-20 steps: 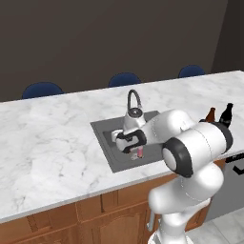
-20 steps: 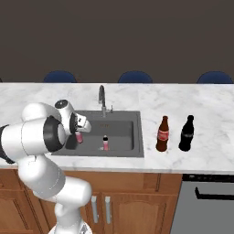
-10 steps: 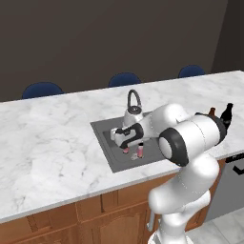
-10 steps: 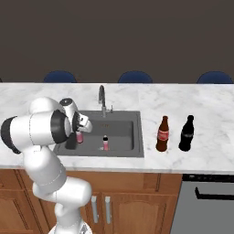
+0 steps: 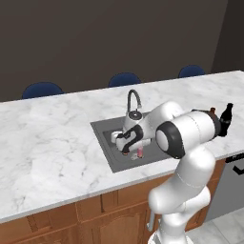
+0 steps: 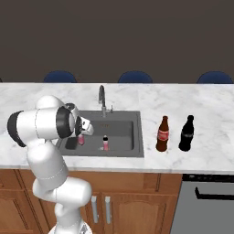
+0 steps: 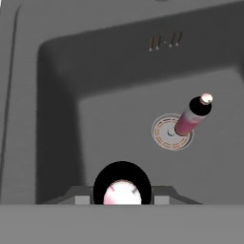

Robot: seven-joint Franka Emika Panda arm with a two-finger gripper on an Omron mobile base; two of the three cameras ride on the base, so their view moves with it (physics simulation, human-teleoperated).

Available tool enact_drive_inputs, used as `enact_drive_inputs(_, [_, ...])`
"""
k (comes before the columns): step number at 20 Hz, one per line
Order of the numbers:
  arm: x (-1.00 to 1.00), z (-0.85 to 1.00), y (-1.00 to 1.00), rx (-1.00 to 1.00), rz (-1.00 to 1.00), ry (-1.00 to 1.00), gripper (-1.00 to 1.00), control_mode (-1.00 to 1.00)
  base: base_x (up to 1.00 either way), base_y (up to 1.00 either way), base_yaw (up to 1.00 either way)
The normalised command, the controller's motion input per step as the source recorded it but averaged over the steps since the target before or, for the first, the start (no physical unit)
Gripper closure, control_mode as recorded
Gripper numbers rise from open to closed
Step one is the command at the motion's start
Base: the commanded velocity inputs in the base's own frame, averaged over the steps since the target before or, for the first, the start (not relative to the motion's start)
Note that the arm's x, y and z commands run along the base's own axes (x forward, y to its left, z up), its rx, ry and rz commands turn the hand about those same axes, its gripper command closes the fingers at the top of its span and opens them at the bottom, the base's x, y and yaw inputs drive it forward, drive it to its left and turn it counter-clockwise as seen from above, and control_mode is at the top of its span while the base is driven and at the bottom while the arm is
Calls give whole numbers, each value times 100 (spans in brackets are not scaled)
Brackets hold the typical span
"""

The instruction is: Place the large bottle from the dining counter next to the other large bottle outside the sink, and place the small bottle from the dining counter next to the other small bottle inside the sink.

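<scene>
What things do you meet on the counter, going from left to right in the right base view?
The small bottle held in the gripper over the sink → the other small bottle standing in the basin → the dark red-brown large bottle → the black large bottle.

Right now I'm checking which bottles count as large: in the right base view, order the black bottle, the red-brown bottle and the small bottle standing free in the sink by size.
1-2. black bottle and red-brown bottle, about alike
3. small bottle, clearly smallest
</scene>
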Motion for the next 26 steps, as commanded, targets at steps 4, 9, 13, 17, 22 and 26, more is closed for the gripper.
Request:
enact_drive_inputs(4, [16, 0, -6, 0, 0, 0, 100, -100, 0, 0, 0])
enact_drive_inputs(9, [9, 0, -20, 0, 0, 0, 100, -100, 0, 0, 0])
enact_drive_inputs(13, [5, -3, -17, 0, 0, 0, 100, -100, 0, 0, 0])
enact_drive_inputs(17, [5, -21, -3, 0, 0, 0, 100, -100, 0, 0, 0])
enact_drive_inputs(22, [9, -38, 0, 0, 0, 0, 100, -100, 0, 0, 0])
enact_drive_inputs(26, [16, -33, 0, 0, 0, 0, 100, -100, 0, 0, 0])
